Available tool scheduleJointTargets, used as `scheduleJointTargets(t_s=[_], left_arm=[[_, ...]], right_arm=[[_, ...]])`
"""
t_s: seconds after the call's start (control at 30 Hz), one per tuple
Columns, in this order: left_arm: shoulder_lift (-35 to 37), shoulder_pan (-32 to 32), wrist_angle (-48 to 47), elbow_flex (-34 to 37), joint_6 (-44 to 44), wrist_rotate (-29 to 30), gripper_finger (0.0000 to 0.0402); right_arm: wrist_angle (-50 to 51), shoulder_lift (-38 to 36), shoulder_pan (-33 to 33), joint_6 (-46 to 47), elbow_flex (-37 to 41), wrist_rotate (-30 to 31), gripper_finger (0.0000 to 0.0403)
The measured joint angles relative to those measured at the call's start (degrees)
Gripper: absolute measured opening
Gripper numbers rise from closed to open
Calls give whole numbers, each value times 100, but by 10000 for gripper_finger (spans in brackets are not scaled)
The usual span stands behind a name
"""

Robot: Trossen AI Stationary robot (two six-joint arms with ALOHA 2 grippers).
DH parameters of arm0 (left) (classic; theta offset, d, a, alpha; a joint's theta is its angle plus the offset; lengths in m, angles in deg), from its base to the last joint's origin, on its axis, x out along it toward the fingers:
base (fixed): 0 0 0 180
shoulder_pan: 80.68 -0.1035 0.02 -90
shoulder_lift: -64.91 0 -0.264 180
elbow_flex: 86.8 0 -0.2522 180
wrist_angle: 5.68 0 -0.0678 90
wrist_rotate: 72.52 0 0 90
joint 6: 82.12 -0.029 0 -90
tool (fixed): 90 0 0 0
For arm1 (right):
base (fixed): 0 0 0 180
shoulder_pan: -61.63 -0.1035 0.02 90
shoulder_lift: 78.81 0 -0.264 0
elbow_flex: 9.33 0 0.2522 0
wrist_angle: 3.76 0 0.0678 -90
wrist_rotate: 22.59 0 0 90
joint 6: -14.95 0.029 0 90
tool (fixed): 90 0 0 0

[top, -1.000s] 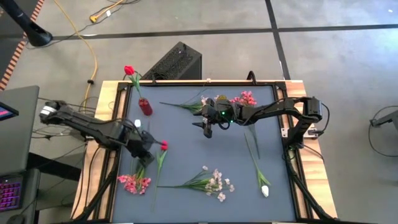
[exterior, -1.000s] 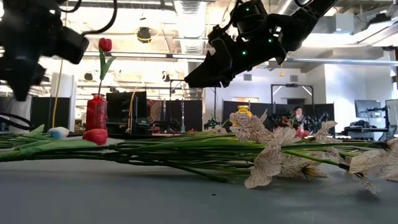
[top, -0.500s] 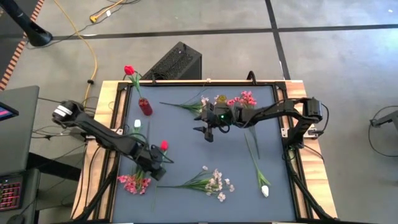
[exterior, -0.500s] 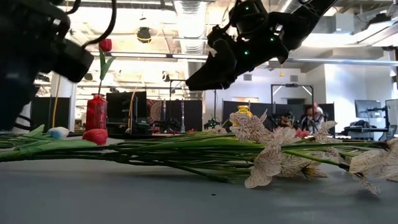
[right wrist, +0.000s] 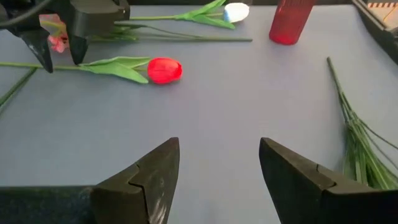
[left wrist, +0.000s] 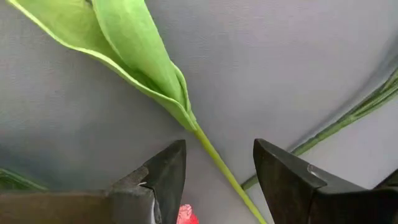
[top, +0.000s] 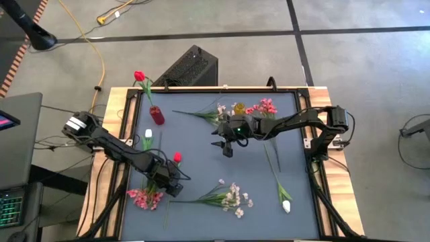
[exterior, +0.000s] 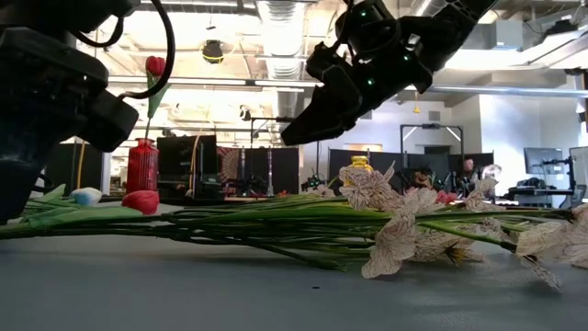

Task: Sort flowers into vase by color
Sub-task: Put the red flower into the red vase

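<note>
A red tulip [top: 177,157] lies on the grey mat, its stem running toward the near edge. My left gripper [top: 171,186] is low over that stem, open. In the left wrist view its fingers stand on either side of the thin stem [left wrist: 219,163], just below the leaf [left wrist: 143,56], without touching it. My right gripper [top: 226,147] hovers open above the mat's middle [right wrist: 214,162] and looks toward the red tulip [right wrist: 164,70]. A red vase [top: 157,115] near the far left corner holds one upright red tulip [top: 139,76].
A white tulip [top: 148,134] lies by the red vase. Pink sprays lie at the near left [top: 144,197] and at the far side [top: 265,106] beside a yellow vase [top: 239,107]. A pale spray [top: 232,197] and another white tulip [top: 287,205] lie toward the near edge.
My left gripper has travelled from beside the red tulip's bud toward the near edge, along the stem, and now straddles the stem below the leaf. My right gripper has edged slightly toward the near edge. No flower has moved.
</note>
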Motion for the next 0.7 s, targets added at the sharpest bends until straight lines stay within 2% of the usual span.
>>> scheduleJointTargets(t_s=[0.3,0.7], left_arm=[[-3,11,157,0,103,533,168],[-109,7,154,0,63,828,86]], right_arm=[[61,0,11,-2,0,0,249],[123,0,7,-1,0,0,249]])
